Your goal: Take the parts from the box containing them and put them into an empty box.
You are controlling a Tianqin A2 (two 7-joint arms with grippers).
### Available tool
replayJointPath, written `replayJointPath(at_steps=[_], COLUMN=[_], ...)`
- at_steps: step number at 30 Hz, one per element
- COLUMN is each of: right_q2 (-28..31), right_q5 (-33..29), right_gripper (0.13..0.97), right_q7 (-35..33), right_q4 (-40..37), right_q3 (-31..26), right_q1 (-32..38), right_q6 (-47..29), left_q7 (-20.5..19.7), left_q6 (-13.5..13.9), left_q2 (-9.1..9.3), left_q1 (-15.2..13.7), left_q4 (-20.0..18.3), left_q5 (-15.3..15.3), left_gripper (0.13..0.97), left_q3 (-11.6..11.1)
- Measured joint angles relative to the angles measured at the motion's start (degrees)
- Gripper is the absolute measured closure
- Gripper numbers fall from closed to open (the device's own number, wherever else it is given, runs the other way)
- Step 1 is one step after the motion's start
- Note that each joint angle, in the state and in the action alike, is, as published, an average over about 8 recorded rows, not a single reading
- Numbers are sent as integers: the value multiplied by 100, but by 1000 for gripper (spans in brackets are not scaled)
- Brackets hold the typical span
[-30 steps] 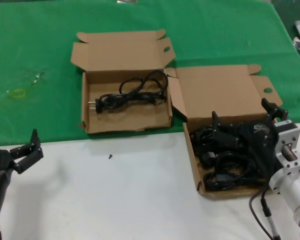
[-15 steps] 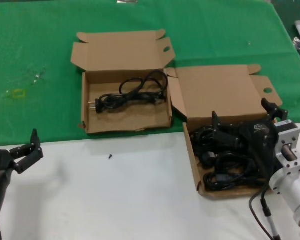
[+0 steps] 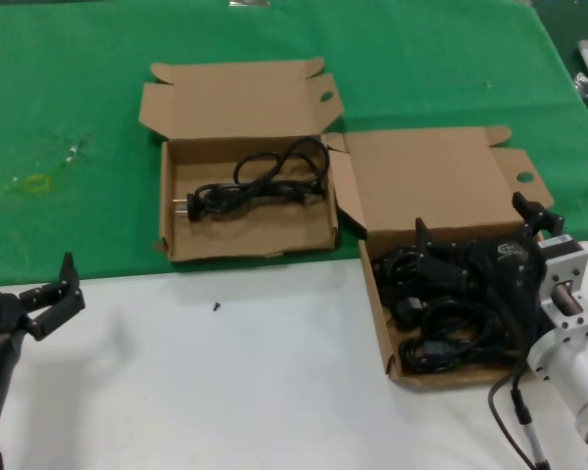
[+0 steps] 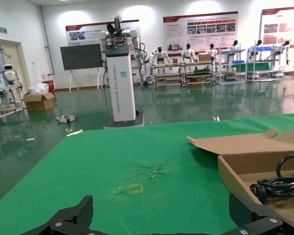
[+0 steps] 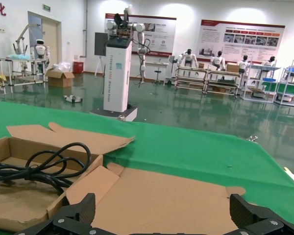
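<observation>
Black cords (image 3: pixel 441 318) under open right tool (image 3: pixel 480 235), squarish box (image 3: pixel 377 323)

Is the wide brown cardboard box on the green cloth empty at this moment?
No. The wide brown cardboard box has its flap lid open and one black looped power cord lying inside, plug toward the box's left wall.

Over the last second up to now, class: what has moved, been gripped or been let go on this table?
Nothing visibly changed. The right gripper stays open, low over the pile of cords in the squarish box, holding nothing that can be seen. The left gripper waits open at the near left of the table. One cord lies in the wide box as before.
</observation>
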Motion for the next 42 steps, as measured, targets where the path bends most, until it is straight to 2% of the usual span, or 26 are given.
replayJointPath(at_steps=[42], right_q2=[0], right_q5=[0], right_gripper=[129], right_q7=[0], right_q4=[0], right_q3=[0], right_q1=[0], right_q6=[0], left_q7=[0], left_q6=[0], left_q2=[0], left_q1=[0], left_q4=[0], left_q5=[0], left_gripper=[132], left_q3=[0])
